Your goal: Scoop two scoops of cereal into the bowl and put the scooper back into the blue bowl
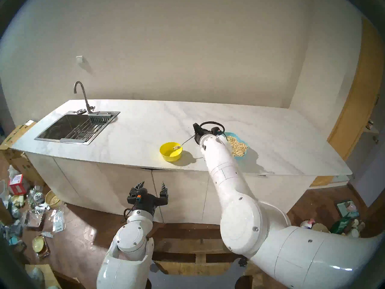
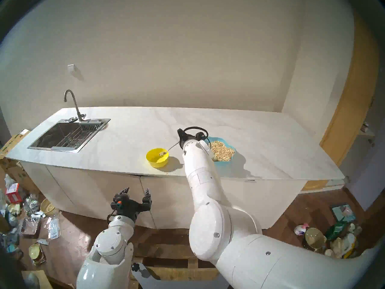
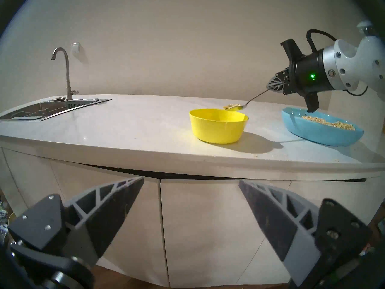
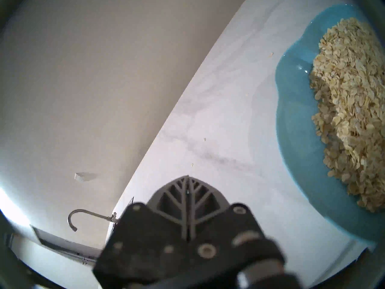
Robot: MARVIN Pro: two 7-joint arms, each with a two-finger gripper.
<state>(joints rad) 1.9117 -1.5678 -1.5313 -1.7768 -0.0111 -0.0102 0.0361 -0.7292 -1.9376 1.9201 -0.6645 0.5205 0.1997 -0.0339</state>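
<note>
Broad white marble countertop (image 1: 145, 123), with the sink (image 1: 77, 128) at ten o'clock and both bowls toward the near edge. Largest of the task's things: the blue bowl (image 1: 245, 153) at three o'clock of centre, heaped with cereal (image 1: 237, 147). Next, the yellow bowl (image 1: 169, 155), well apart at the blue bowl's nine o'clock, apparently bare inside, so likely the first scoop. Smallest: the spoon (image 3: 253, 98), head loaded with flakes and hanging just over the yellow bowl's rim at its two o'clock. A few stray flakes near the counter's front edge in the left wrist view.

To do the step well: carry the head further inward, past the rim and over the bowl's middle, kept level until there; lower a little, then roll the wrist slowly so the flakes slide off inside rather than onto the counter.

Right gripper (image 3: 275, 85) clamped tight on the handle's end, reaching out nearly level over the counter, tipped slightly downward. Left gripper (image 1: 152, 187) spread wide and holding nothing, parked low before the cabinet doors at six o'clock, pointing forward.
</note>
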